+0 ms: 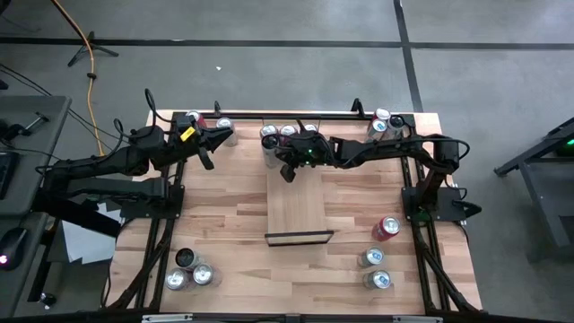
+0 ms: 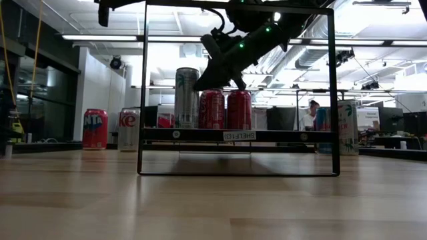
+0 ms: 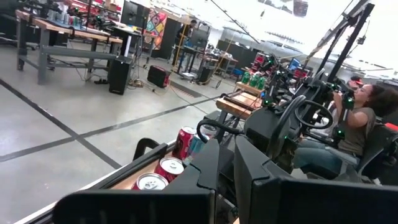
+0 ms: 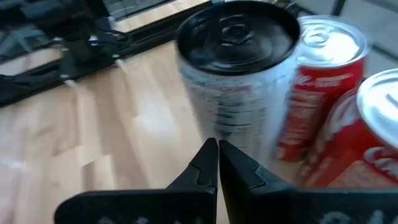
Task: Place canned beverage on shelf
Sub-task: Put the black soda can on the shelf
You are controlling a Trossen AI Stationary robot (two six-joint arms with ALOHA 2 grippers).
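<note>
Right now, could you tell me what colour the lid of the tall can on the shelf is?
Black; the tall can has a silver-grey printed body, seen best in the right wrist view.

There was one shelf (image 1: 299,208) with four cans (image 1: 287,133) on it, and two robot arms (image 1: 108,163).

A striped wooden table (image 1: 224,215) was seen carrying a narrow pale shelf (image 1: 296,211) at its middle, raised on thin black rails. Four cans were stood on the shelf's far end: a tall silver can (image 2: 187,97) and three red cans (image 2: 212,109) behind and beside it. Directly on the table, three cans (image 1: 190,269) were grouped at the near left corner, a red can (image 1: 387,227) and two silver cans (image 1: 374,269) at the near right, and further cans (image 1: 384,122) along the far edge.
</note>
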